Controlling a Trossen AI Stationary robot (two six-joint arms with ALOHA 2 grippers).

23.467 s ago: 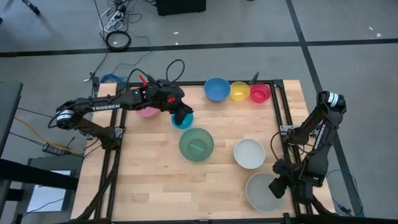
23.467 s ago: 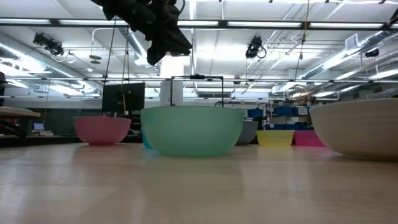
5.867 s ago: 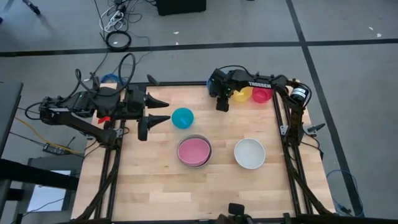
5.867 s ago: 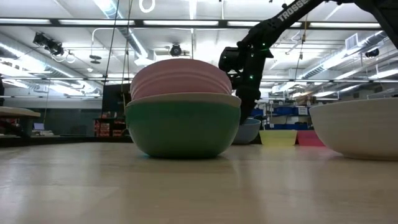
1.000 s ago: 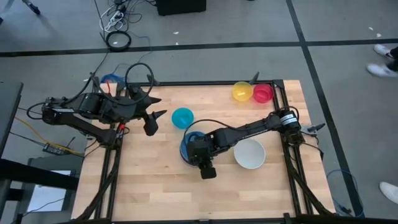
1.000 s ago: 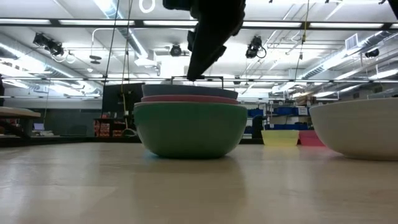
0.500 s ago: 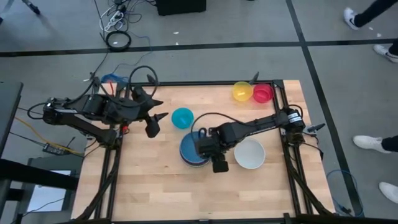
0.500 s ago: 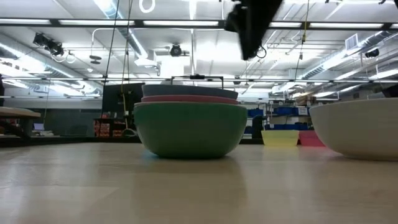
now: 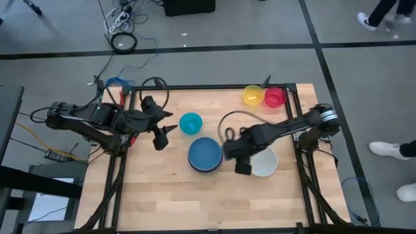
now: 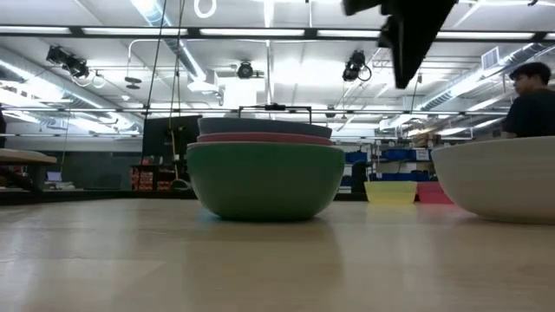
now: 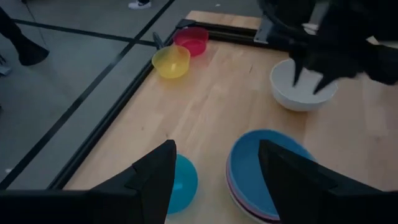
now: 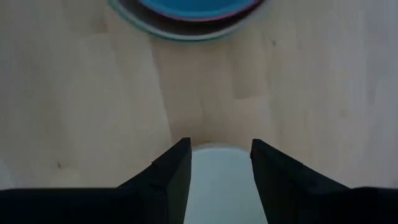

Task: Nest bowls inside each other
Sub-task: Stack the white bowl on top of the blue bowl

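A stack of nested bowls (image 9: 205, 155) stands mid-table: green outside (image 10: 264, 178), a pink rim above it, a blue bowl (image 11: 261, 171) on top. A cyan bowl (image 9: 190, 122) sits just beyond it. The white bowl (image 9: 265, 164) rests to its right. The yellow bowl (image 9: 252, 95) and red bowl (image 9: 273, 97) stand at the far right edge. My right gripper (image 12: 214, 149) is open, pointing down, high above the white bowl's left rim (image 12: 214, 180). My left gripper (image 11: 214, 155) is open, raised at the left, facing the cyan bowl.
Bare wood lies along the near half of the table (image 9: 195, 201). The black frame rail (image 9: 289, 117) runs down the right side. A person (image 10: 529, 100) stands in the room beyond the table.
My right gripper has gone from the near side of the stack toward the table's right edge, rising a little and turning about as it went, and now hangs over the white bowl. The stack has stayed where it was.
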